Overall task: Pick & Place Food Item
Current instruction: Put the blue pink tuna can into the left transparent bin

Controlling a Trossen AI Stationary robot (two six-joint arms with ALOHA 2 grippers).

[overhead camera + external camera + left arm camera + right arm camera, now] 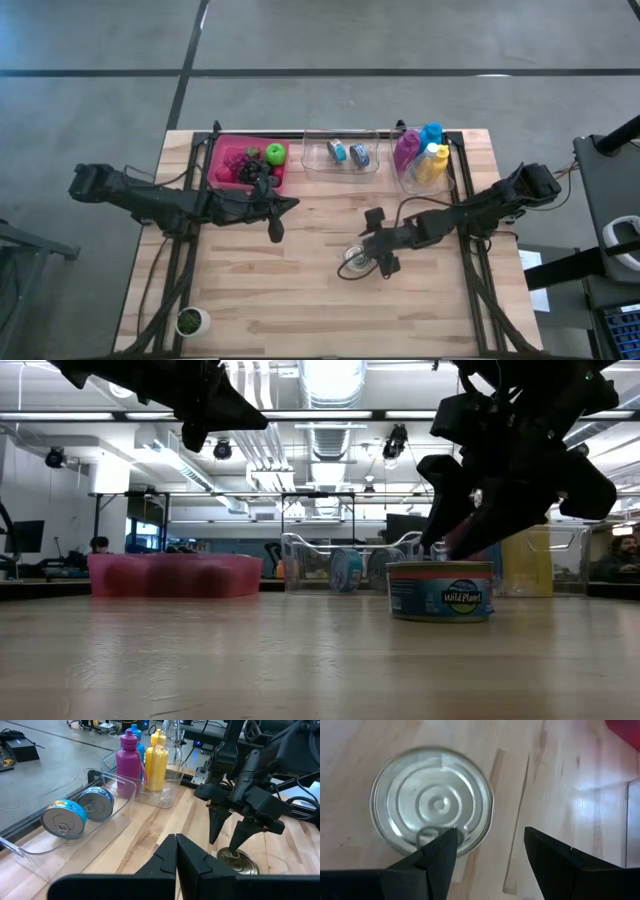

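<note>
Tuna can (356, 258): one upright on tabletop (300, 300) | two more in clear bin (341, 163) | four bottles (422, 155) | right gripper (376, 266) released, above can | left gripper (275, 233) clenched, empty

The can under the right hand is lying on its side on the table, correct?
Not quite. The can under the right hand stands upright on the table, pull-tab lid facing up; the low view shows this, and the right wrist view looks straight down on the lid.
</note>
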